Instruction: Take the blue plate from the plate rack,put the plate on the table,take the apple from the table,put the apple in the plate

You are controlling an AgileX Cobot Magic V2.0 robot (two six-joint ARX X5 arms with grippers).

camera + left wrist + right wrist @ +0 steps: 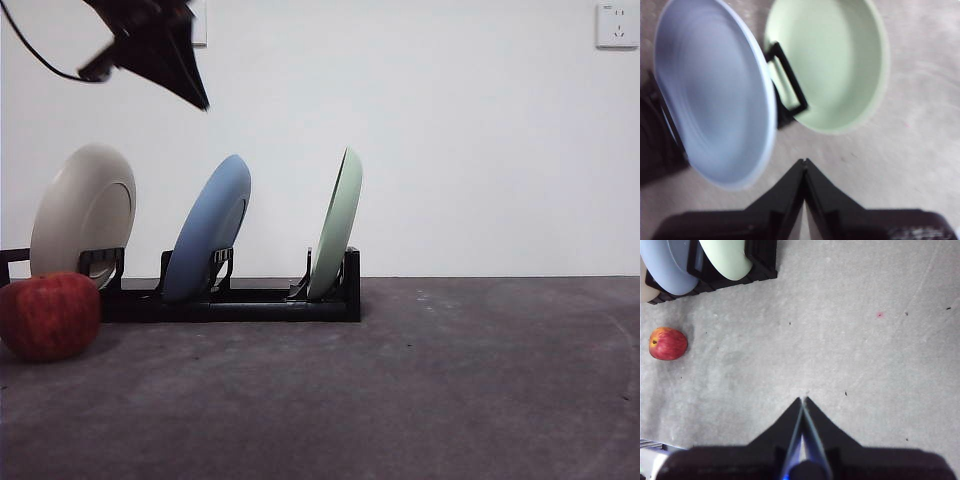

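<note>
Blue plate point(208, 232) stands tilted in the middle slot of the black rack point(230, 300), left of centre in the front view. Left gripper point(804, 162) hangs above it at the upper left, jaws pressed together, holding nothing. Right gripper point(803, 401) is also closed and empty. Apple point(48, 314) lies at the lower left.

No readable text, label, brand, number or sign in any view. Wall socket point(617, 25) at the upper right of the front view carries small dark marks near its top edge, too small to read. Blue plate point(208, 242), pale green plate point(337, 225), cream-white plate point(83, 213), plate rack point(232, 303), apple point(48, 314) and table point(420, 390) surfaces all appear plain, no printing seen. Left wrist view is blurred; nothing legible there either.
</note>
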